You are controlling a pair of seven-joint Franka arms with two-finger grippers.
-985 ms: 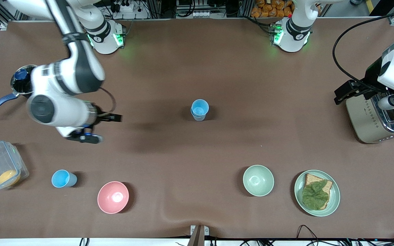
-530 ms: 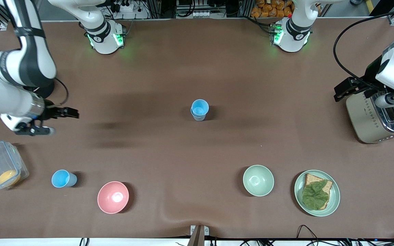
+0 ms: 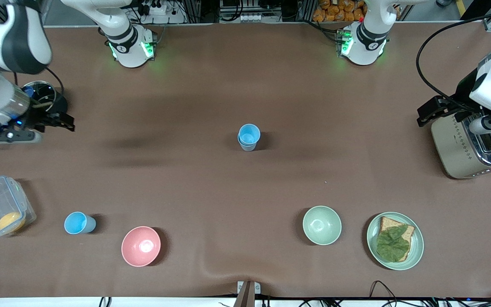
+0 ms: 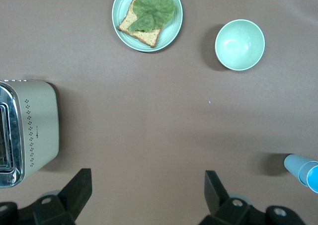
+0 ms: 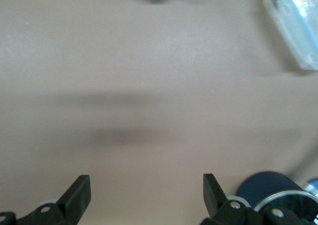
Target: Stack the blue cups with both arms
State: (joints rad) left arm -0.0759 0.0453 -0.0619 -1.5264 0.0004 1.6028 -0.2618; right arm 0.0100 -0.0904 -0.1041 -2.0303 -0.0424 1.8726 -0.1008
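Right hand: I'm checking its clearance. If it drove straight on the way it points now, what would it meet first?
Probably only the bare table. The right hand is open and points down over it, beside the dark pot; height is unclear.

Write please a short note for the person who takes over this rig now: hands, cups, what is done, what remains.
Right hand: open, empty, over the table's right-arm end beside a dark pot.
Left hand: open, empty, above the toaster.
Done: stacked blue cups stand mid-table, one nested in the other.
Left: a lone blue cup stands beside the pink bowl, possibly to be added.
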